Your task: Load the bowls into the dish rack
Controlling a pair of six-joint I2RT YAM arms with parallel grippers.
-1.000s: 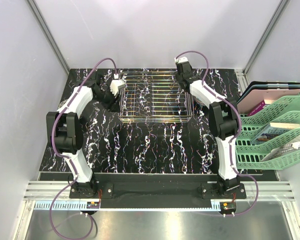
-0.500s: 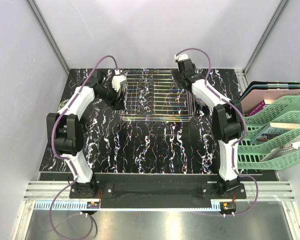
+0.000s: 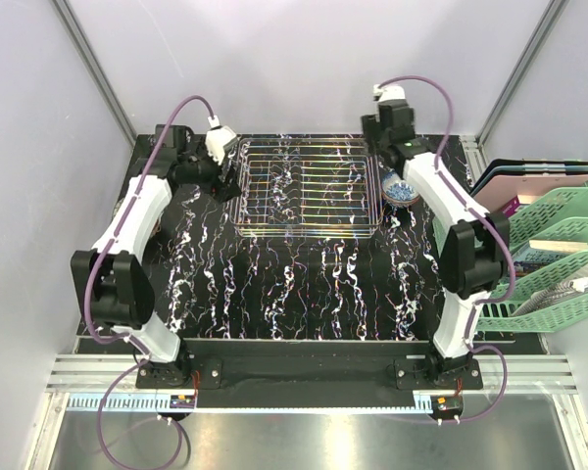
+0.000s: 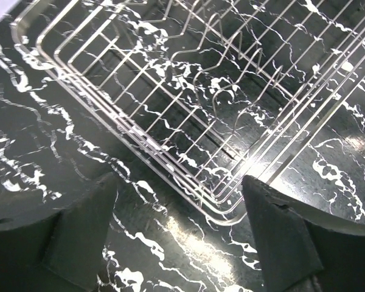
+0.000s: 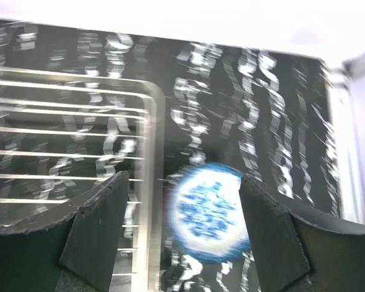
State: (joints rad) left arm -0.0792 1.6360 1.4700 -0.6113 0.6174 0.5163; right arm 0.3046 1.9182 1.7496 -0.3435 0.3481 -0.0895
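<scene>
Your left gripper (image 4: pixel 179 185) is standing wide and is gripping nothing. In the left wrist view only the tips of its two dark fingers (image 4: pixel 79 231) are showing at the bottom; the rest is cut off. Above them the shallow dish rack of thin silvery wire (image 4: pixel 188 115) is filling the upper part of the frame. Its rounded corner is lying close to the fingers on the black, white-veined table (image 4: pixel 42 158). The left-hand one is not touching the wire; whether the right-hand one is touching it, I cannot tell.

Your right gripper (image 5: pixel 182 182) is also spread wide, gripping nothing. Between its fingers, in the lower centre of the right wrist view, a small round blue-and-white patterned bowl (image 5: pixel 210 213) is sitting on the table, just beside the rack's side and outside it. This frame is smeared, so the pattern is hard to read. In the top view the right arm is partly covering this bowl, and the green plastic trays (image 3: pixel 539 264) are cut off at the right edge.
</scene>
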